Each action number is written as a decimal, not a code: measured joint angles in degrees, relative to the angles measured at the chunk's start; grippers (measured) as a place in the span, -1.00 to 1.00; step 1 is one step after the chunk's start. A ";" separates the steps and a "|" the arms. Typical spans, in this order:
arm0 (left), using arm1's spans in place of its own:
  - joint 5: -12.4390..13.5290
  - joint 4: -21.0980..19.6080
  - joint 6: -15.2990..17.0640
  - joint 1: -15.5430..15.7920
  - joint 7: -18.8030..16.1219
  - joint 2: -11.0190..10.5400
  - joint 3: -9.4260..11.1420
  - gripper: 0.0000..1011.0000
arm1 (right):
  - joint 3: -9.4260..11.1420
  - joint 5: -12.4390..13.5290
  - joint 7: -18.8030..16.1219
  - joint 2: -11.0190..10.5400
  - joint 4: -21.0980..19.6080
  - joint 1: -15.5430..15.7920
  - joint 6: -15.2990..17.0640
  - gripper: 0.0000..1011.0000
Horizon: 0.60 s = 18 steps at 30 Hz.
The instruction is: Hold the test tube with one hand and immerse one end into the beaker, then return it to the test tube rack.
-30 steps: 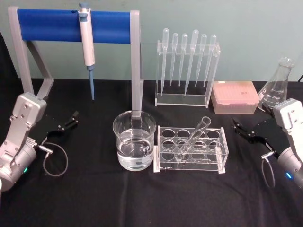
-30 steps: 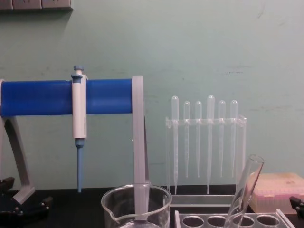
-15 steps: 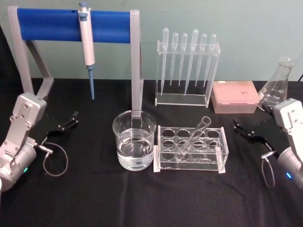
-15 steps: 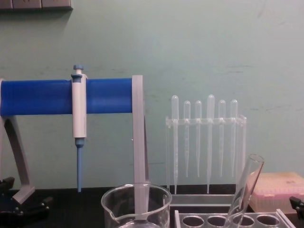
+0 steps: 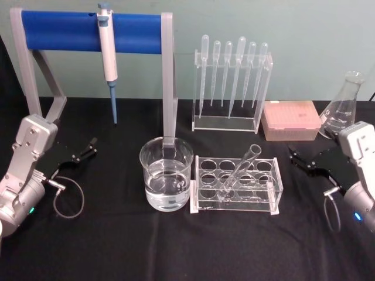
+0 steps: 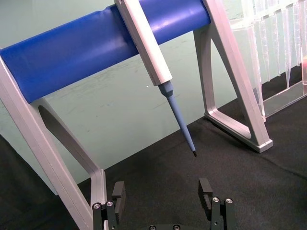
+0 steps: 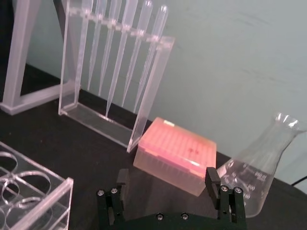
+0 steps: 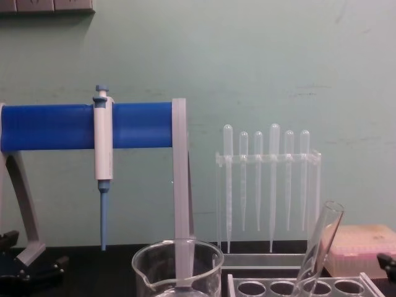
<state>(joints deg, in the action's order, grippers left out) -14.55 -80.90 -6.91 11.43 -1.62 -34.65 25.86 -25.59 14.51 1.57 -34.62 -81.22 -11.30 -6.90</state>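
Test tube (image 5: 245, 167) leans ungrasped in its rack (image 5: 266, 199); left end effector (image 5: 82, 151) and right end effector (image 5: 300, 159) sit aside, both spread apart; pickup looks next.

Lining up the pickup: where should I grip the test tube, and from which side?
Probably the upper length of the test tube, just below its mouth: it leans rightward above the rack. Come from the right, where the open right gripper sits nearest.
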 joint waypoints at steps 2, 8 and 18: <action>0.00 0.00 0.00 0.00 0.00 0.00 0.00 0.98 | 0.62 -0.05 -0.03 -0.03 -1.01 0.32 0.00 0.98; 0.00 0.00 0.00 0.00 0.00 0.00 0.00 0.98 | 2.69 0.30 -0.64 -0.67 -4.70 1.84 -0.02 0.98; 0.00 0.00 0.00 0.00 0.00 0.00 0.00 0.98 | 7.21 5.89 -6.70 -4.49 -11.93 6.53 0.24 0.98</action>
<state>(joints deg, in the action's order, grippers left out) -14.55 -80.90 -6.91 11.43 -1.62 -34.65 25.86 -18.38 20.41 -5.13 -39.11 -93.15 -4.77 -6.66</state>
